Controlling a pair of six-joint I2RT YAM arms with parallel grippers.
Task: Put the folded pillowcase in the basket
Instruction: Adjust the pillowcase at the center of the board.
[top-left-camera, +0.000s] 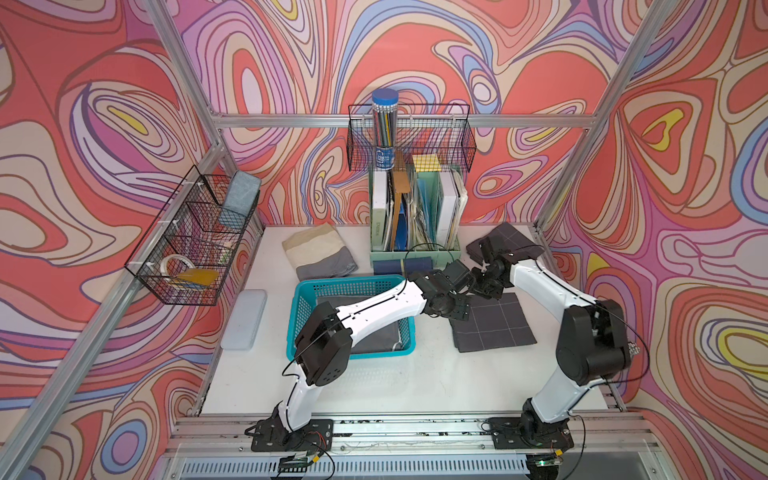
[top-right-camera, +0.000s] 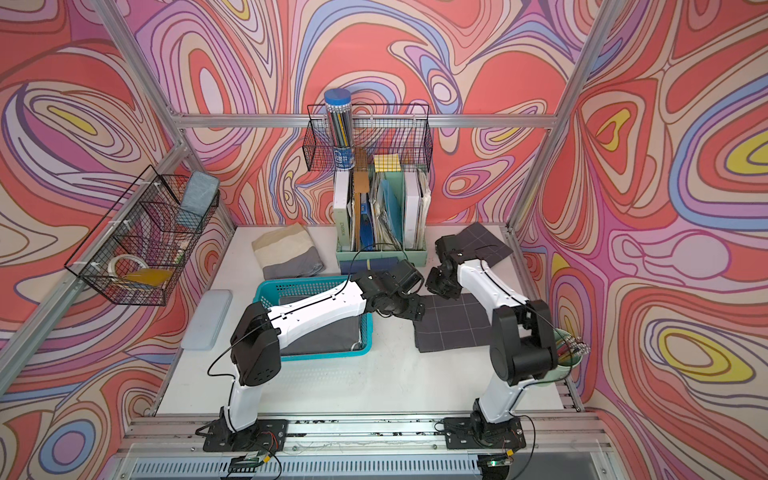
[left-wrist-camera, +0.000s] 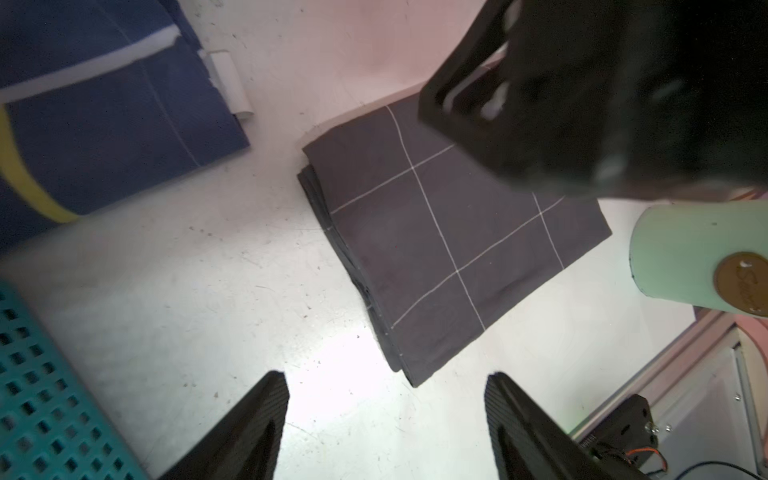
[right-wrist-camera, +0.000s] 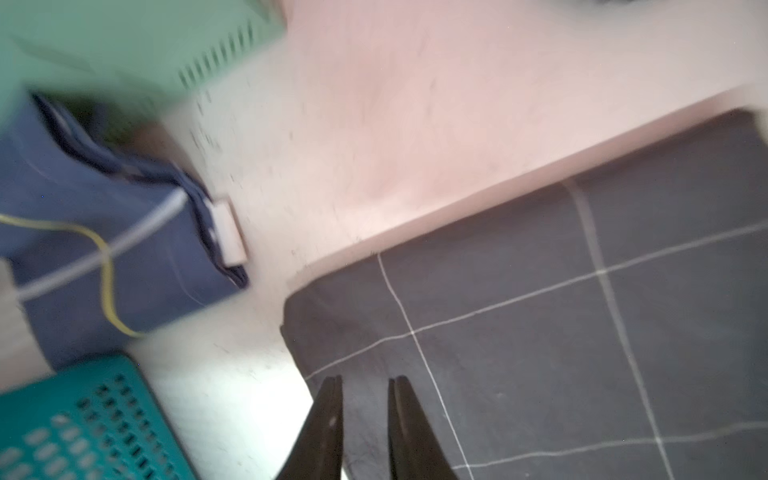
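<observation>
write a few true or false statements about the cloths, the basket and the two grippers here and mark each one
1. The basket already holds a dark cloth. True.
2. The left gripper is clamped on the grid pillowcase. False: its jaws are wide open and empty, over bare table beside the pillowcase.
3. The grid pillowcase lies flat on the table, outside the basket. True.
4. The striped cloth is inside the basket. False: it lies on the table behind the basket.
5. The right gripper hangs over the basket. False: it is over a corner of the grid pillowcase, jaws slightly apart.
</observation>
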